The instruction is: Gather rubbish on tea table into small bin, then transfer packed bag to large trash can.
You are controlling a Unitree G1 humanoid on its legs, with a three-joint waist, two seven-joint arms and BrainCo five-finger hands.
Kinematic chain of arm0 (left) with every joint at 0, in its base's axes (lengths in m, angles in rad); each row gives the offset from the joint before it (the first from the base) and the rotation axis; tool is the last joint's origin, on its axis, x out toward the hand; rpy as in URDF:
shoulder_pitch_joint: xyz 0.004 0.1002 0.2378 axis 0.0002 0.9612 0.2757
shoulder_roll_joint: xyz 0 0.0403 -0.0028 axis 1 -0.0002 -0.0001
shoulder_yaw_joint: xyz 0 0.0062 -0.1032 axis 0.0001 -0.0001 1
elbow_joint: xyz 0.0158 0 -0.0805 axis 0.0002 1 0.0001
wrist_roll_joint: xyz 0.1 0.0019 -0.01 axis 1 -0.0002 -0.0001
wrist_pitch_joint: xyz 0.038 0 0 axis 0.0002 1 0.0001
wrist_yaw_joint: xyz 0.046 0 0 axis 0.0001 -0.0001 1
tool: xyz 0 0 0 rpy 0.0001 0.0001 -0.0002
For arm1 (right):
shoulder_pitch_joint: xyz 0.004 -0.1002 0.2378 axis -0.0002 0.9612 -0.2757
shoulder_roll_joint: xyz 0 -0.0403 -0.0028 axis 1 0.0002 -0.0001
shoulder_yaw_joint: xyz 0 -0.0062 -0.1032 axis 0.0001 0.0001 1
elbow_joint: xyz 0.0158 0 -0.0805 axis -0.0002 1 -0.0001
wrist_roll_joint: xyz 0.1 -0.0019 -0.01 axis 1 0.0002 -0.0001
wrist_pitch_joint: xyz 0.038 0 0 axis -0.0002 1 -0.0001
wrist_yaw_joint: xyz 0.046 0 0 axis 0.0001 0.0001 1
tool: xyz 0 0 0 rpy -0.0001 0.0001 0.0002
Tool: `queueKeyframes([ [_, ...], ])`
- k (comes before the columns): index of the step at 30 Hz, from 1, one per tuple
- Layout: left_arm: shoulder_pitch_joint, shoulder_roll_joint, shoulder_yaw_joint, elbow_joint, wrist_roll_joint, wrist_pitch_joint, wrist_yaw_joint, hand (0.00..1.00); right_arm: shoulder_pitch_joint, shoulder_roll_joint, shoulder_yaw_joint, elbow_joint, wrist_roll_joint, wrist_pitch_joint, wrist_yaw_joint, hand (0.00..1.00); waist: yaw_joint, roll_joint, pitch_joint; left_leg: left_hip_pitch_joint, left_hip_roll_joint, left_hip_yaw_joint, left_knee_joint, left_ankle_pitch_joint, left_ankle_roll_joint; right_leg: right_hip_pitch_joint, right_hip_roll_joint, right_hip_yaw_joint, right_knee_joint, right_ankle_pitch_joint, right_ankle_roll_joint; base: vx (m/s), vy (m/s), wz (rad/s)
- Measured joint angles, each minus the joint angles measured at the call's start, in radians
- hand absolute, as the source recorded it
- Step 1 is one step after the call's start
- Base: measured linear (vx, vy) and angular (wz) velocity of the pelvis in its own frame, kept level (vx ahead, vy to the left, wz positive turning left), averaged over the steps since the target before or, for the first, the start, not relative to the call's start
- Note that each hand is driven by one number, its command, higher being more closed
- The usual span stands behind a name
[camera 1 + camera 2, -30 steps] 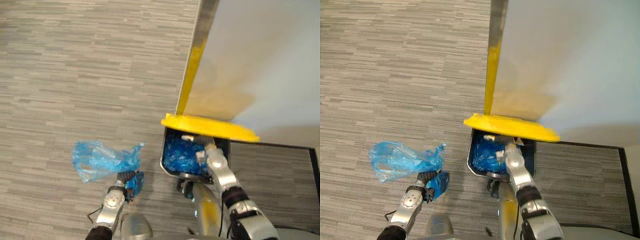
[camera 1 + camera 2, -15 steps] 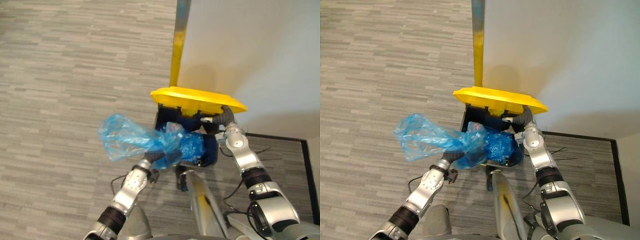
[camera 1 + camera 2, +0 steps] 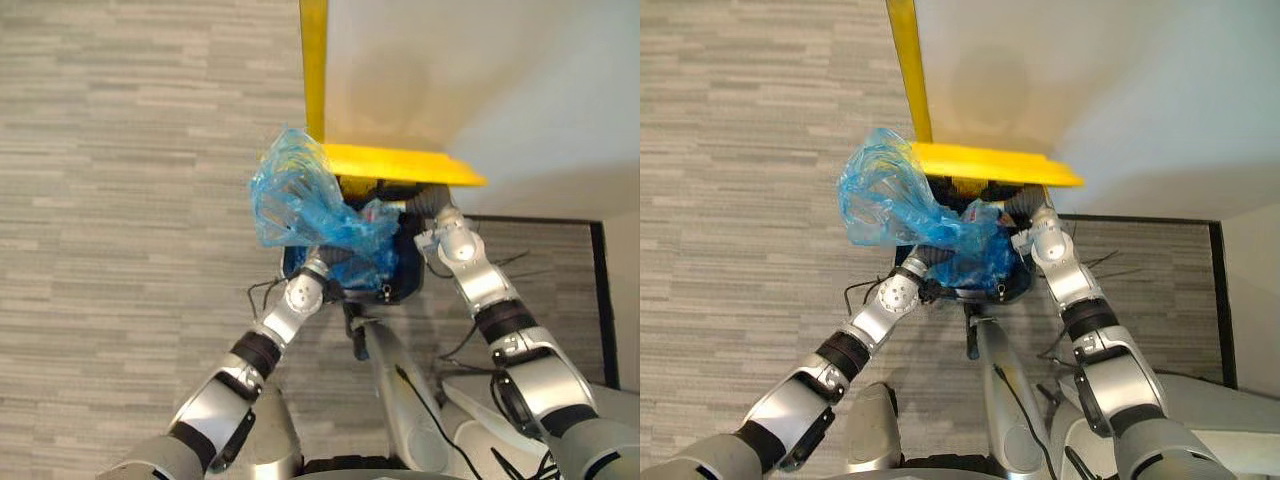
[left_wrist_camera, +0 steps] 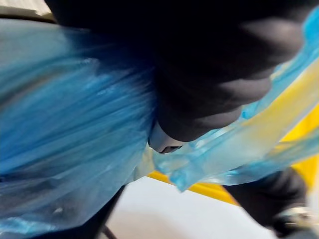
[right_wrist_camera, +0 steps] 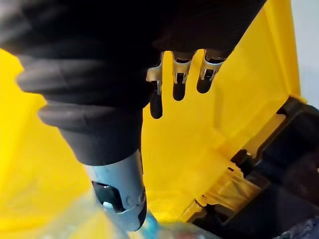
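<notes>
The left hand [image 3: 325, 268] has swung the blue bag [image 3: 300, 200] rightward, over the dark trash can [image 3: 410, 282] at its left edge. Its fingers are closed on the bag. The right hand [image 3: 428, 203], just right, props the yellow lid [image 3: 400, 165] up with straight fingers [image 5: 178, 84].

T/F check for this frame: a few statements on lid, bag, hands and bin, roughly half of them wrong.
1. The lid is raised. True.
2. The bag lies on the floor. False: it is up at the left hand, over the bin.
3. The right hand has straight fingers by the lid's underside. True.
4. The bin stands out on open floor. False: it stands by the wall.
</notes>
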Motion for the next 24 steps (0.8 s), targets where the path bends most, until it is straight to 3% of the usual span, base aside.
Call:
queueKeyframes([
  [1, -0.027, 0.012, 0.007, 0.037, 0.003, 0.01, 0.009, 0.0, -0.032, 0.001, 0.012, -0.003, 0.007, 0.0, 0.0, 0.0, -0.002, -0.005, 0.012, -0.016, 0.001, 0.001, 0.009, 0.001, 0.0, -0.015, 0.004, 0.003, -0.001, 0.009, -0.008, 0.03, 0.01, -0.15],
  [12, -0.094, 0.046, 0.117, 0.209, 0.166, 0.079, 0.057, 0.0, -0.087, 0.05, 0.032, -0.038, 0.033, -0.024, -0.006, 0.0, -0.019, -0.04, 0.035, -0.072, -0.003, 0.016, 0.008, 0.004, 0.003, -0.072, -0.004, 0.02, -0.006, 0.02, -0.018, 0.03, 0.024, -0.03],
  [24, -0.059, 0.044, 0.136, 0.167, 0.198, 0.081, 0.056, 0.0, -0.034, 0.054, 0.023, -0.113, 0.033, -0.041, -0.006, 0.0, -0.023, -0.043, 0.037, -0.084, 0.0, 0.003, 0.019, 0.004, 0.003, -0.075, -0.011, 0.008, 0.0, 0.014, -0.011, 0.0, 0.005, 0.02],
])
